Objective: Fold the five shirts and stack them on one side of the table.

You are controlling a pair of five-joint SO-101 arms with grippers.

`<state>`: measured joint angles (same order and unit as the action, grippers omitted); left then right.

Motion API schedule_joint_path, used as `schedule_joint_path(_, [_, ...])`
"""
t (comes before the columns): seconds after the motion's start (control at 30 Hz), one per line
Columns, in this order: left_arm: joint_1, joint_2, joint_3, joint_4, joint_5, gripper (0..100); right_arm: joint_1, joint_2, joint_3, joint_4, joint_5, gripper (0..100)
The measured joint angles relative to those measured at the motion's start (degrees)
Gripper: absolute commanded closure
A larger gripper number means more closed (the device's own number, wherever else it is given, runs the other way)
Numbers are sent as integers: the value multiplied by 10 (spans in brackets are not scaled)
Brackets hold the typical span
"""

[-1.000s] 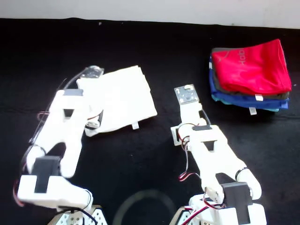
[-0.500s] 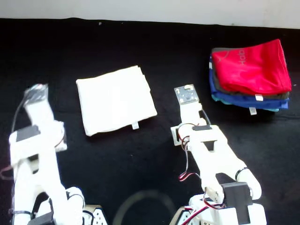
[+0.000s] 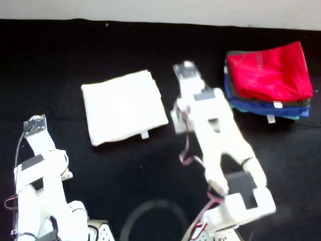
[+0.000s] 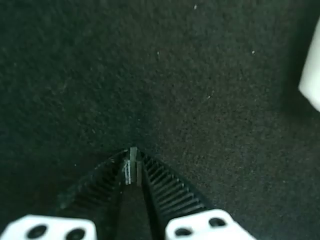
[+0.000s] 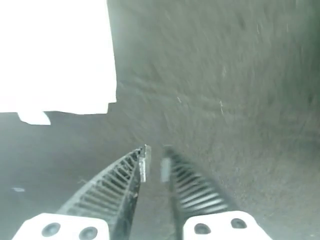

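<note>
lister: black cloth table, item one, with a pale wall strip along its far edge.

checker: shirts on it?

lister: item two, white shirt, folded to a rough square and lying flat left of the table's middle. a small tag sticks out of its near edge. item three, stack of shirts at the far right side of the table. red shirt is on top, a dark grey layer shows under it, then blue shirt, and a teal edge shows at the bottom. how many lie in the stack cannot be told.

checker: arms?

lister: item four, left gripper, over bare cloth at the near left, well apart from the white shirt. its own wrist view has the toothed jaws meeting at the tips, pressed together with nothing between them, and a white corner at the frame's edge.

checker: and the other?

lister: item five, right gripper, at the end of an arm stretched out between the white shirt and the stack. it sits near the white shirt's near right corner and does not touch it. its wrist view shows the tips a narrow gap apart, holding nothing, over bare cloth, with the white shirt and its tag farther off.

checker: contact with any shirt?

lister: none, either arm.
</note>
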<state>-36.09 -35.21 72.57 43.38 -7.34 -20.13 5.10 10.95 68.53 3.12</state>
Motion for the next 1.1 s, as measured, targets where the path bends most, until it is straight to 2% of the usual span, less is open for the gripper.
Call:
schedule_joint_path(0.2, [0,0,0,-5,0,987,-65,196,-362,177,-8,683])
schedule_joint_path(0.3, [0,0,0,-7,0,987,-91,298,-511,207,-38,642])
schedule_joint_path(0.57, [0,0,0,-7,0,989,-120,514,-803,222,-108,641])
schedule_joint_path(0.73, [0,0,0,-7,0,989,-125,590,-891,202,-119,641])
schedule_joint_path(1.0, [0,0,2,-7,0,990,-120,657,-897,152,-119,643])
schedule_joint_path(1.1, [0,0,2,-7,0,990,-120,658,-898,156,-119,700])
